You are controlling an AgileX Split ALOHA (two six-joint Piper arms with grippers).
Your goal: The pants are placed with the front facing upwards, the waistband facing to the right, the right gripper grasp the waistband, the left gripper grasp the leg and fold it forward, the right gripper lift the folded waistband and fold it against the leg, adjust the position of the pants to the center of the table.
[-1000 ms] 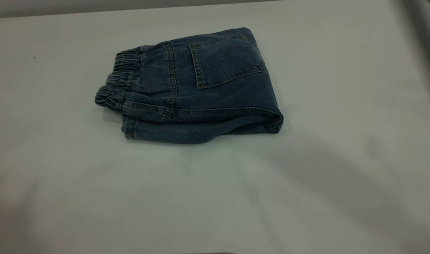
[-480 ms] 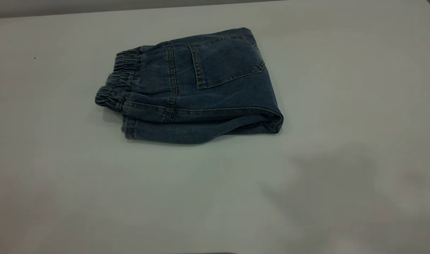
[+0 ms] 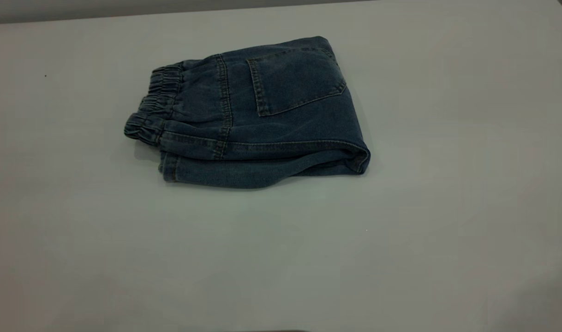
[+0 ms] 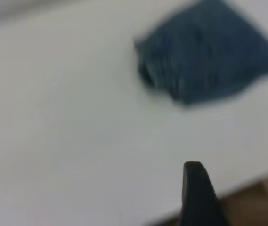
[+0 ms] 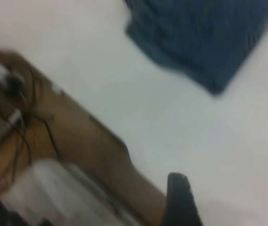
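Observation:
The pants [image 3: 272,115] lie folded into a compact blue denim bundle on the white table [image 3: 447,193], a little left of and behind its middle. A back patch pocket [image 3: 292,80] faces up. The gathered waistband [image 3: 154,108] points to the left in the exterior view. Neither arm shows in the exterior view. In the left wrist view, a dark blurred part of my left gripper [image 4: 197,193] hangs over the table edge, far from the pants [image 4: 209,61]. My right gripper [image 5: 178,200] is likewise at the table edge, well away from the pants [image 5: 204,37].
The table's edge [image 5: 101,127] runs across the right wrist view, with a brown surface and loose cables [image 5: 16,103] beyond it. The left wrist view shows the edge [image 4: 247,188] too. White tabletop surrounds the pants on all sides.
The pants have not moved. The dark shadows on the front and right of the table have shrunk and faded away.

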